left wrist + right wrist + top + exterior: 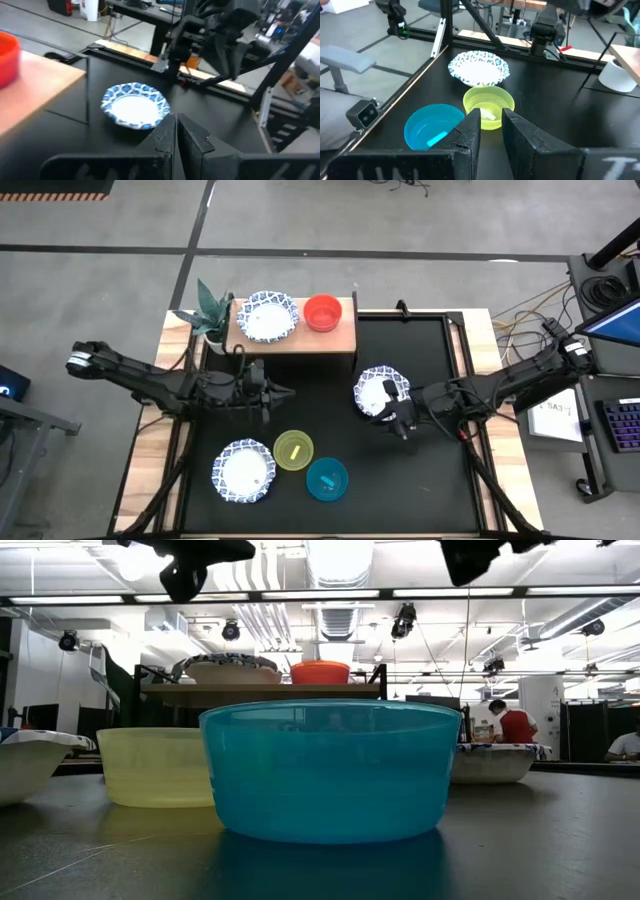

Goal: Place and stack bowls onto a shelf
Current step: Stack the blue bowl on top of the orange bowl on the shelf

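Mid-task: two bowls already on the wooden shelf [300,338], a blue-rimmed white bowl [267,316] beside a red bowl [322,312]. Still on the black worktop [430,480]: a second patterned bowl [381,390] at centre right, a third [243,471] at front left, a yellow-green bowl [293,451] and a teal bowl [326,479]. Right hand [397,423] poised just beside the centre-right bowl, fingers slightly parted, holding nothing. Left hand [280,392] near the shelf's front, fingers pressed together, empty. Likely next: grasping that bowl's rim and lifting it to the shelf.
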### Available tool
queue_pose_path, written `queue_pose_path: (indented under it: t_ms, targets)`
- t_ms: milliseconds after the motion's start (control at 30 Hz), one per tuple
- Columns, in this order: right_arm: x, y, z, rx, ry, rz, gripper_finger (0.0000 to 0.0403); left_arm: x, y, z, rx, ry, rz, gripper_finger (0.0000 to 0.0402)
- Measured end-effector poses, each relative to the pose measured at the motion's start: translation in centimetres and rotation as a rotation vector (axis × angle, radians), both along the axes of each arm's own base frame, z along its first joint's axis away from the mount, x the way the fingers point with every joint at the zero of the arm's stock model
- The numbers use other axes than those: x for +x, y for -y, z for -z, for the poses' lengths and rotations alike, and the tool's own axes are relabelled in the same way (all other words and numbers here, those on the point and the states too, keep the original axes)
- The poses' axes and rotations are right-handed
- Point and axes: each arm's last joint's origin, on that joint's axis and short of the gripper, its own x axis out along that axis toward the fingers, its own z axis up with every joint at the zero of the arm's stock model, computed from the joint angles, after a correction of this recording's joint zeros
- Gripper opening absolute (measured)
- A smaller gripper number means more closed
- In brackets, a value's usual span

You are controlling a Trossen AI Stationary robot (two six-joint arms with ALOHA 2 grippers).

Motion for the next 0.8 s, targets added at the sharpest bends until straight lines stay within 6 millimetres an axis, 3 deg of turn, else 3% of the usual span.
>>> queue_pose_path:
  t_ms: [267,433,633,800]
  targets:
    - [-1.5,0.4,1.7,0.012,0.041,0.0,0.0066,1.0,1.1,0.7,-0.123,0.011,0.031,0.0]
    - [-2.0,0.6,2.3,0.014,0.049,0.0,0.0069,1.8,1.4,-1.6,-0.127,0.0,0.042,0.0]
    - [-2.2,0.7,2.5,0.003,0.057,-0.004,0.0068,3.2,2.1,-2.9,-0.065,-0.293,0.038,0.0]
    - [-2.4,0.7,2.4,0.004,0.06,-0.004,0.007,5.7,3.7,-2.5,-0.016,-0.479,0.071,0.0]
